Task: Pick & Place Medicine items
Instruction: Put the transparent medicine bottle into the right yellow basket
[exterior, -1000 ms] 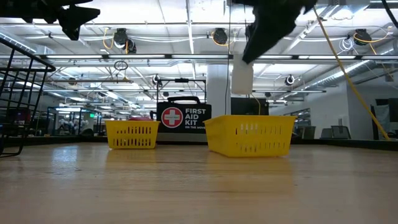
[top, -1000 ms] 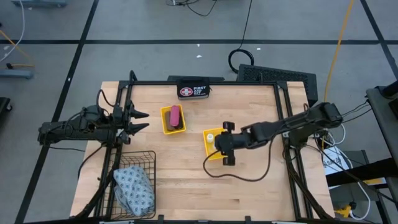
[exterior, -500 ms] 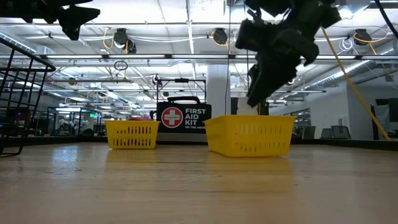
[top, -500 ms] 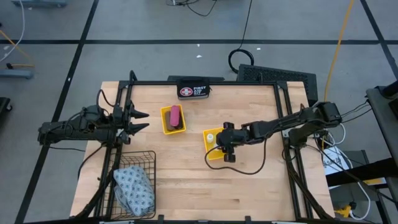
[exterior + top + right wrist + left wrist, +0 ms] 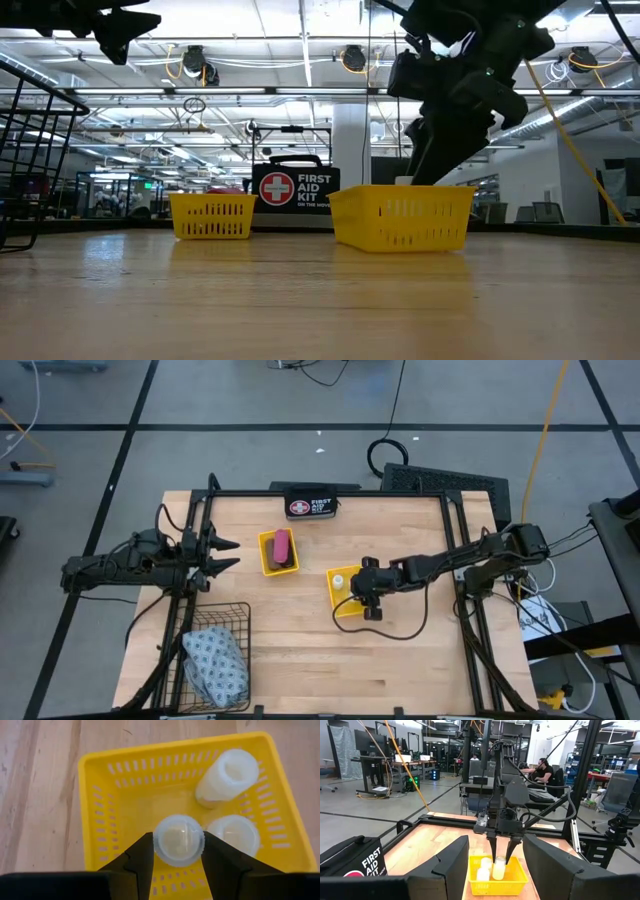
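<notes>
Right wrist view catches it: the right gripper (image 5: 177, 852) clamps a white container (image 5: 178, 840) inside the yellow tray (image 5: 100, 795). Overhead hides that grip. Left gripper (image 5: 222, 554) hangs half-open, empty.

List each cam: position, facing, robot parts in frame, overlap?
High: overhead, straight down; both arms, right gripper over yellow tray.
Low: table height, level; right arm dipping into that tray.
Left wrist: faces across table at right arm; own fingers below.
Right wrist: looks down; white container gripped in tray.
Shared: tray.
</notes>
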Motion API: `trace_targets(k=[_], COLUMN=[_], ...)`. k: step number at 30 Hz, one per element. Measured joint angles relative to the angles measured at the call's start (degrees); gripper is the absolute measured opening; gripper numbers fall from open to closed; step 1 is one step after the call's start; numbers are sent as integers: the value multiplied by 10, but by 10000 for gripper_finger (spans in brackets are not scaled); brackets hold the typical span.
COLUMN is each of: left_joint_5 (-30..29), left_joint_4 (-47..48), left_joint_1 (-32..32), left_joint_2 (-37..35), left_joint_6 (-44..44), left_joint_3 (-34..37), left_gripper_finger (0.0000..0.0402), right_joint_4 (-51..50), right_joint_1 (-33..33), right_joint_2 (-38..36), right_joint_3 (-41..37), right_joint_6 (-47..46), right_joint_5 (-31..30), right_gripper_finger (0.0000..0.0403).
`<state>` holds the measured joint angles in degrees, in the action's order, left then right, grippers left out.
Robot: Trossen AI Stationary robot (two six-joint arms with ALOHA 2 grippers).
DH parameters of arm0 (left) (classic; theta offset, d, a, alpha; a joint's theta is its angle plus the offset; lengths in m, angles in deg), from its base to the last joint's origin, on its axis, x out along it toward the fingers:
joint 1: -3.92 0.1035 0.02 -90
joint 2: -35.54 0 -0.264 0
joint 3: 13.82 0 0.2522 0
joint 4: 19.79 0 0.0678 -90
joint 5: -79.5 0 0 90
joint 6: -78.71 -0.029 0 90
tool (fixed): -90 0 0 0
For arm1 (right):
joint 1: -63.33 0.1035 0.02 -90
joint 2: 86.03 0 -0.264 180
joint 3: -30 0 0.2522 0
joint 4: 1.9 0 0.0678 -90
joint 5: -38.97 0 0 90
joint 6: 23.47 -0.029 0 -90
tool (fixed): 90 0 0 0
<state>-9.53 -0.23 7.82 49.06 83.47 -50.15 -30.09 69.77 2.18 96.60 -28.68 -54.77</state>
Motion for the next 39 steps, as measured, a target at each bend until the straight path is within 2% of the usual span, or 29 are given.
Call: trace_targets(k=[3, 11, 15, 39], left_joint_5=[0, 0, 0, 0], left_joint_4=[0, 0, 0, 0], left_joint_1=[0, 0, 0, 0], left_joint_2=[0, 0, 0, 0], left_joint_6=[0, 0, 0, 0], left_joint_3=[0, 0, 0, 0], left_gripper_finger=[198, 198, 198, 198], right_joint_4=[1, -2, -4, 17], right_joint_1=[0, 0, 0, 0], right_joint_2=[0, 0, 0, 30], right_joint_3=[0, 0, 0, 1], right_joint_6=[-1, -1, -1, 4], right_joint_5=[25, 27, 56, 53], right_gripper_finger=[132, 132, 132, 139])
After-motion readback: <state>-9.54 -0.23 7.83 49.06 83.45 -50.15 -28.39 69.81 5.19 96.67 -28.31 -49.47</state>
